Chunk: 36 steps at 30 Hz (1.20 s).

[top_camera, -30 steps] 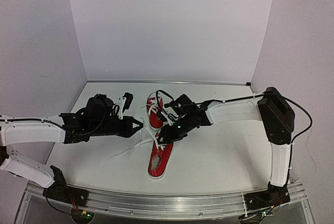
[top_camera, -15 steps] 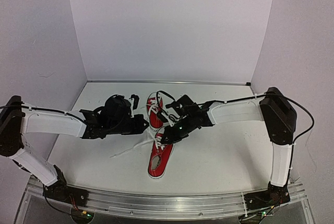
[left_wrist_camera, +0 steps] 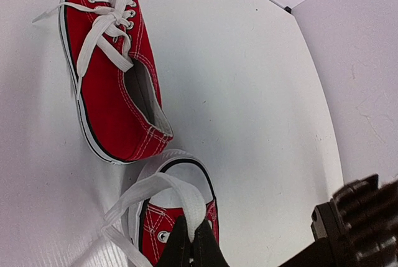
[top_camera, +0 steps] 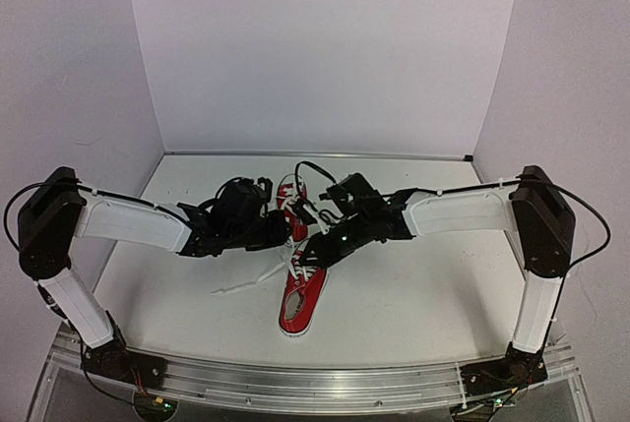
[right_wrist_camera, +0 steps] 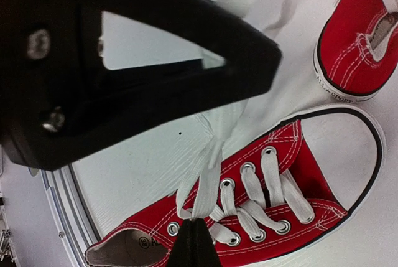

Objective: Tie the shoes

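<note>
Swinging in from the left side of the table (top_camera: 423,289), the left gripper (left_wrist_camera: 189,245) now sits just beside the shoes, and the right gripper (right_wrist_camera: 193,242) has gone from partly open to pinched tight. Both work on the near shoe (top_camera: 300,302), which lies around the middle of the table, nearer its front edge. The far shoe (left_wrist_camera: 112,74) rests just behind it, its laces tied in a bow. Left jaws are clamped on a bowed lace strand (left_wrist_camera: 165,186) rising from the toe end. Right jaws nip a second strand (right_wrist_camera: 208,180) just above the top eyelets. This looks like the tying of the knot, with both ends in hand and the laces already looped and crossed. Next the strands likely need drawing out, gently, since the light shoe would probably drag rather than hold still.
</note>
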Available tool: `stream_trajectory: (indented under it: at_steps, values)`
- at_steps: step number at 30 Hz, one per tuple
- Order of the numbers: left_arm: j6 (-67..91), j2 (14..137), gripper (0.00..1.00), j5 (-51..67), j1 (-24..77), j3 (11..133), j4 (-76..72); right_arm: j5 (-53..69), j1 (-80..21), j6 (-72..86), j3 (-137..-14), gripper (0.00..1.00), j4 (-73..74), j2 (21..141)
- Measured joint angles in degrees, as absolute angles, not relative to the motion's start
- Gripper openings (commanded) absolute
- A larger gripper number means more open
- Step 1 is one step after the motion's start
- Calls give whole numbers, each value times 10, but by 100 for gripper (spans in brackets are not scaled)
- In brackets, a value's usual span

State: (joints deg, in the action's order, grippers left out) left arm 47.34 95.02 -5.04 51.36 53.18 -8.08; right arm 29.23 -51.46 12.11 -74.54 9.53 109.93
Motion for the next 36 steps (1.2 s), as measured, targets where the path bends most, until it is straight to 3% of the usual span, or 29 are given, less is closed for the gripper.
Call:
stream_trajectory:
  at_steps: [9,36]
  values:
    - [495,983,0,-25,500,533,-112,294,-520,113,-741,0,87,1099]
    - [462,1003,0,233,487,535,-67,277,-524,107,-716,0,74,1090]
